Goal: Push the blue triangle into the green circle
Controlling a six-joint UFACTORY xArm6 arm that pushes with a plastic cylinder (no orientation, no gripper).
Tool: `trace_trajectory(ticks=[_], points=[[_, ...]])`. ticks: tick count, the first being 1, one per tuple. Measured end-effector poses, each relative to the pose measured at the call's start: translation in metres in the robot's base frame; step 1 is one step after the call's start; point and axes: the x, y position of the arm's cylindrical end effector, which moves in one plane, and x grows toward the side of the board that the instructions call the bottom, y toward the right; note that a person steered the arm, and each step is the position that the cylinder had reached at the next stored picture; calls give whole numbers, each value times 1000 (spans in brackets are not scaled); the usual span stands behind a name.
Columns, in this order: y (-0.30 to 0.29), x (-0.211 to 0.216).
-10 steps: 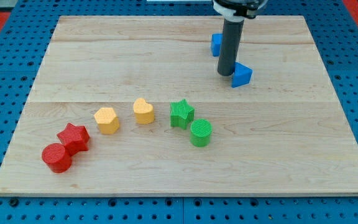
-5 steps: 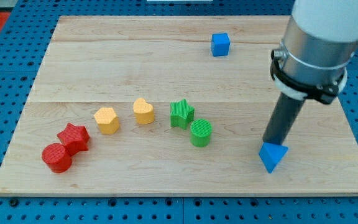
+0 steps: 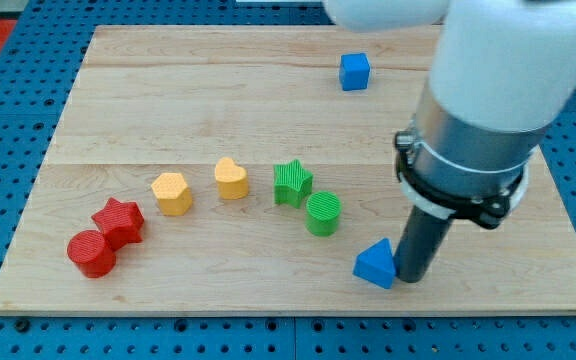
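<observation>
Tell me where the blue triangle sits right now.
The blue triangle lies near the view's bottom edge, right of centre, just below and right of the green circle without touching it. My tip is against its right side.

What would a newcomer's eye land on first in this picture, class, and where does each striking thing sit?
The big grey and white arm fills the view's right, its dark rod ending at my tip, pressed against the right side of the blue triangle near the board's bottom edge. Just up and to the left stands the green circle, apart from the triangle, beside a green star. A lone blue cube sits at the view's top.
</observation>
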Motion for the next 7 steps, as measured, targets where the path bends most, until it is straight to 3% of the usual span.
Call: trace_trajectory(ticks=[1, 2, 5, 7], points=[[8, 32], [-8, 34], [-21, -11], [22, -22]])
